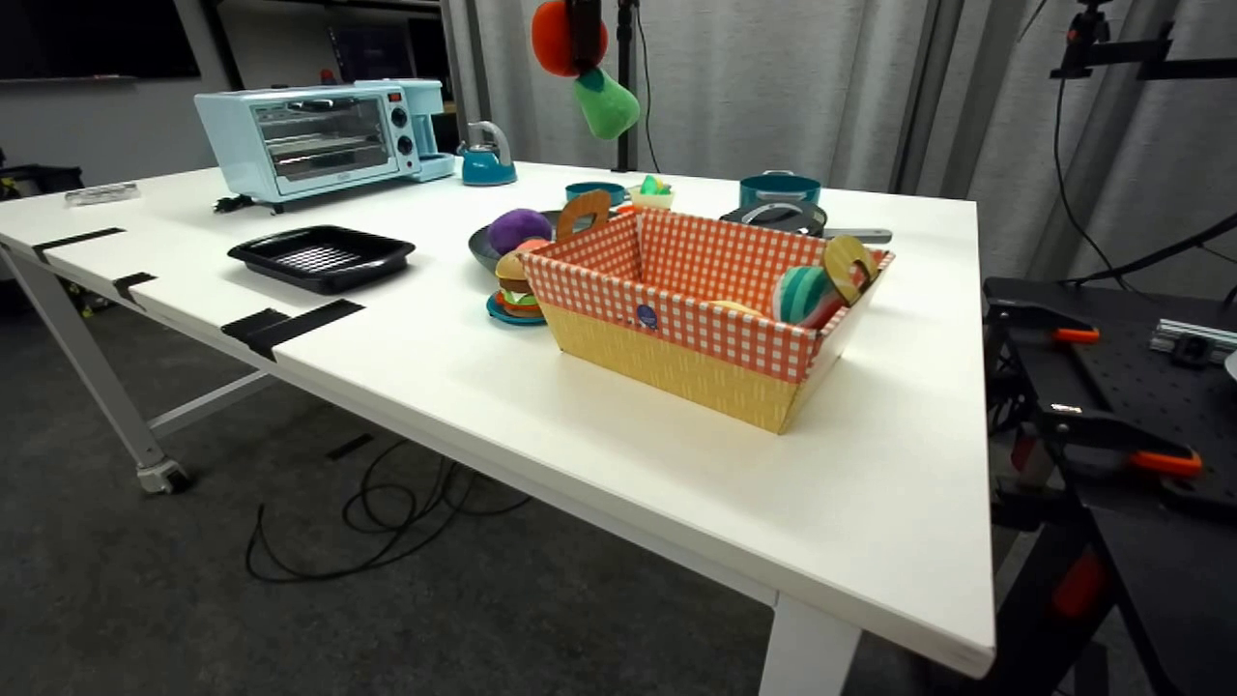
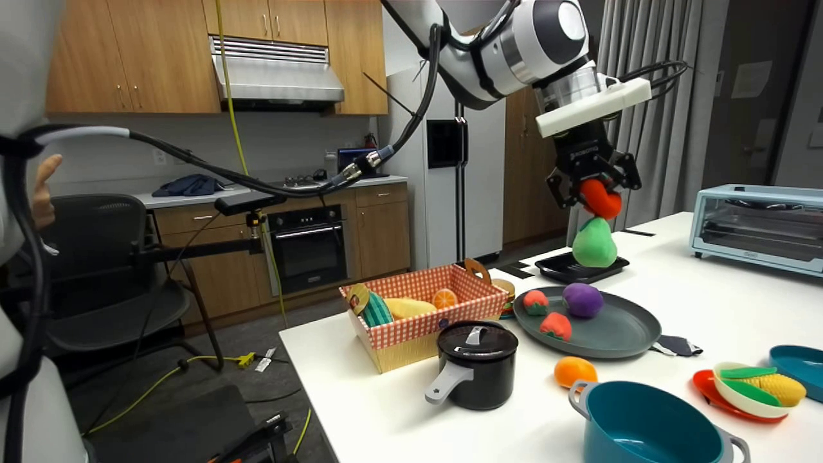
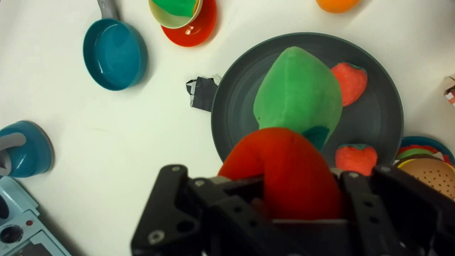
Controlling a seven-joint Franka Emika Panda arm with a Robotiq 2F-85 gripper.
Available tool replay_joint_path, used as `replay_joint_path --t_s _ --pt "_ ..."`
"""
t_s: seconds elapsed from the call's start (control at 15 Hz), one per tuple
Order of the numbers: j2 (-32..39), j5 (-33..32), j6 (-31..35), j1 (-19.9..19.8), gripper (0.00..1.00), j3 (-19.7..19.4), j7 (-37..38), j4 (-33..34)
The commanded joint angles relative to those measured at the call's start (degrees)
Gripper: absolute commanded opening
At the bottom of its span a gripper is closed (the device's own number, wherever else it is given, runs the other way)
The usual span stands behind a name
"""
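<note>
At nine o'clock from the dark grey pan, reading the wrist view with twelve at its top, a blue kettle stands well out on the white table; the corner of a light-blue toaster oven shows at eight. Between nine and ten sits a small blue saucepan, and at ten a cream bowl on a red saucer.

Between six and seven hangs the gripper, its jaws pinching a red plush. A green pear-shaped plush hangs against it toward twelve, hiding the pan's middle; in both exterior views the pair is in mid-air, green beneath red. What keeps the green one there cannot be told.

Just past twelve, outside the pan, lies an orange. Inside the pan a strawberry lies between two and three and a second strawberry at five; an exterior view also shows a purple plush in it. At four, just beside the rim, a toy burger sits on a blue plate. Farthest right, at three, a bit of a checked basket shows; an exterior view has a striped green plush, a long yellow plush and an orange slice inside.
</note>
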Motion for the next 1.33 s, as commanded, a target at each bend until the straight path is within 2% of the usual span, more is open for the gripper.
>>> replay_joint_path --t_s 0.0,0.6,0.67,1.27 --pt "3.6 2.5 -4.0 -0.9 0.26 0.4 -1.2 5.8" --pt "6.9 2.2 -7.1 -0.7 0.94 0.3 -0.5 9.5" --pt "6.9 2.1 -7.2 -0.7 0.98 0.2 -0.4 9.5" --pt "5.2 2.6 -7.5 -0.6 1.0 0.8 -0.4 7.1"
